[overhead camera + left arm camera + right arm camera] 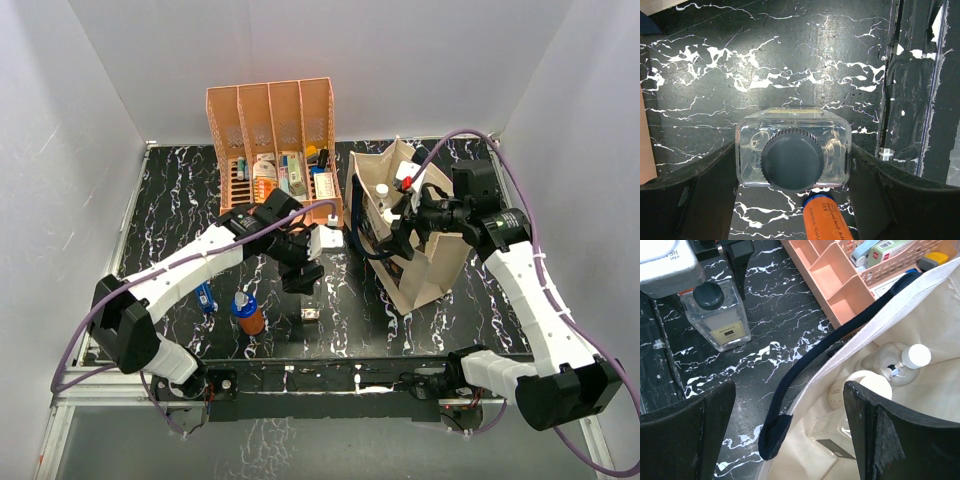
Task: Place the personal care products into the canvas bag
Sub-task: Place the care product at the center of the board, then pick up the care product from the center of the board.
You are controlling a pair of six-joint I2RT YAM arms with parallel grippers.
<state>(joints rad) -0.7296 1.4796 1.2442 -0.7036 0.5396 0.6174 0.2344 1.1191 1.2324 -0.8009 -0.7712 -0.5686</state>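
Observation:
The clear square dark-capped bottle (792,157) stands on the black marble table between my left gripper's (792,167) fingers, which sit flush against both its sides; it also shows in the right wrist view (717,315). The orange-brown blue-capped bottle (247,312) and the small blue bottle (207,297) stand near the left arm. The canvas bag (425,265) stands open at the right. My right gripper (790,430) is open and straddles its rim beside a navy strap (805,365). Inside lie the white cylinder (865,385), a white-topped bottle (915,356) and a clear bottle (850,440).
The orange four-slot file rack (275,120) with small packs and pens stands at the back, left of the bag. The base of the clear square bottle shows near the front. White walls enclose the table on three sides.

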